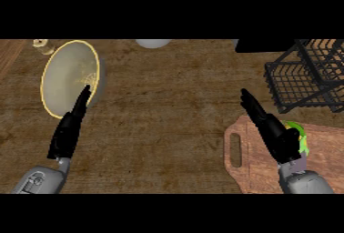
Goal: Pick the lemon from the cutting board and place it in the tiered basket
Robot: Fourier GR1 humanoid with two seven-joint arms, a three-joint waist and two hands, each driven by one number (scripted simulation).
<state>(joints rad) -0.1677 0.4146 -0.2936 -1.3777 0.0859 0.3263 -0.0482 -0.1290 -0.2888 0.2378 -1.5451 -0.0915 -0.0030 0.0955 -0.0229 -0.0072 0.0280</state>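
Lower right: grey forearm and black right robot hand (pixel 272 132), fingers straight and holding nothing, over a reddish wooden cutting board (pixel 259 175) with a slot handle. Just beside the palm, mostly hidden, a yellow-green lemon (pixel 299 136) on the board. Likely to roll off if nudged sideways, being round and smooth. Upper right: black wire basket (pixel 306 79), its rim easy to clip. Left robot hand (pixel 70 129) straight-fingered, resting by a gold-rimmed bowl (pixel 57 75) on the brown wood-grain surface (pixel 168 113).
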